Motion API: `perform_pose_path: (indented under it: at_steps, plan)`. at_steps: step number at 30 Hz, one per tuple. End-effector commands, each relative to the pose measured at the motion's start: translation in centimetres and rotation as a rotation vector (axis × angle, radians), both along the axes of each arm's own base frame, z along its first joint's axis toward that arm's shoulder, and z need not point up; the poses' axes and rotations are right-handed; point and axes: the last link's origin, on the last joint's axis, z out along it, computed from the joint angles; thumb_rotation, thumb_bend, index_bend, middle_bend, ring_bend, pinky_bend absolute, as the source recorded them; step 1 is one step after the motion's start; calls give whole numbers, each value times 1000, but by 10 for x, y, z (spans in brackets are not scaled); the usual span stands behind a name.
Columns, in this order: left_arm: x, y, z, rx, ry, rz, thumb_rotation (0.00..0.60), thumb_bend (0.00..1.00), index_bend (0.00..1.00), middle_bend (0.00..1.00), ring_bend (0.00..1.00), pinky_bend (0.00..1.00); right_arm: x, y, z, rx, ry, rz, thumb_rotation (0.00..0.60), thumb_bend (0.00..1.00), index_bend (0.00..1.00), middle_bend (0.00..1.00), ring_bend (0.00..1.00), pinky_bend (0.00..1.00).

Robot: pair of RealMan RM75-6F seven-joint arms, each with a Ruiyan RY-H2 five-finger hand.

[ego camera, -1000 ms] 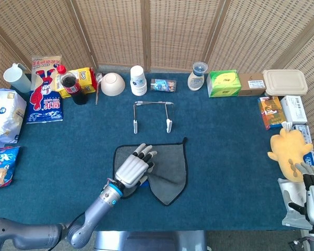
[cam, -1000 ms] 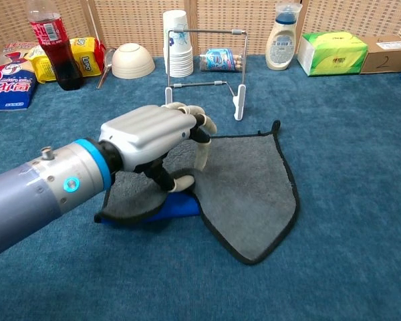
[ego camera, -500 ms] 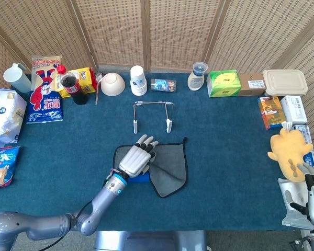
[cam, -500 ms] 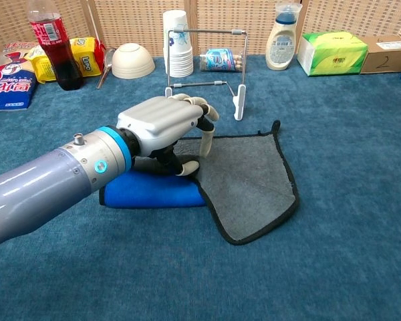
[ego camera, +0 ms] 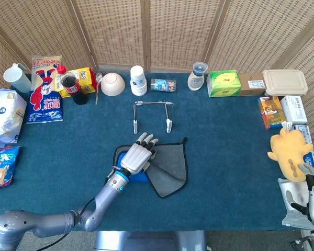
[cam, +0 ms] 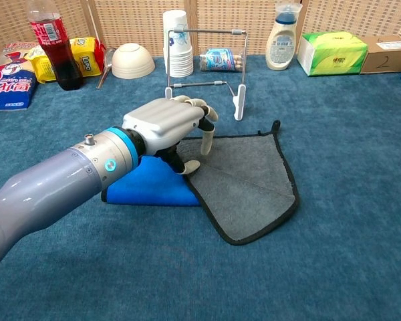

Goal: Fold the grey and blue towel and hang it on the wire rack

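Towel: the grey and blue towel point(cam: 244, 190) lies flat on the table point(ego camera: 225, 136), just in front of the wire rack; its left part is turned over so the blue side shows, the right part grey with a dark edge
Left robot hand: the left robot hand point(cam: 170, 124) rests on the folded blue flap, palm down, fingers point(cam: 205, 137) curled to the cloth at the fold line; whether it pinches the cloth I cannot tell
Right robot hand: the right robot hand point(ego camera: 313, 188) sits at the table's far right edge, well apart from the towel, fingers slightly spread, nothing in it
Wire rack: the wire rack point(ego camera: 152, 115) stands upright behind the towel, bare
Back row: paper cups point(ego camera: 138, 80), white bowl point(ego camera: 112, 83), cola bottle point(cam: 50, 43), green tissue box point(ego camera: 224, 83)
Right side: yellow plush toy point(ego camera: 290, 151) near the right robot hand
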Motion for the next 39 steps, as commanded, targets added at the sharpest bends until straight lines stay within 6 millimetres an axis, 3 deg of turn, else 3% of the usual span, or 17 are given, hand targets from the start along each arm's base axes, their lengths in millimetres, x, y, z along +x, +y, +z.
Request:
perform_pose_path:
  at_steps: [1, 5, 13, 19, 25, 39]
  plan:
    - [0, 1, -1, -2, 1, 3, 600, 156, 465, 146, 0, 0, 0, 0, 0, 1, 1, -2, 600, 345, 118, 105, 0, 0]
    - [-2, -1, -2, -8, -4, 11, 600, 155, 446, 141, 0, 0, 0, 1, 1, -5, 1, -4, 600, 345, 117, 105, 0, 0]
    - [-6, -9, 16, -26, -76, 32, 600, 156, 285, 111, 0, 0, 0, 0, 0, 0, -1, -1, 600, 346, 117, 106, 0, 0]
    - [-10, -26, 32, -64, -79, -24, 600, 155, 290, 107, 0, 0, 3, -1, -2, 4, -2, 7, 600, 346, 117, 105, 0, 0]
    - [-20, -34, 35, -68, -34, -52, 600, 155, 295, 105, 0, 0, 3, -1, -2, 6, 0, 5, 600, 345, 117, 105, 0, 0]
    - [-38, -19, 23, -19, 37, -33, 600, 155, 295, 104, 0, 0, 4, 1, -1, 2, 4, 0, 600, 347, 115, 105, 0, 0]
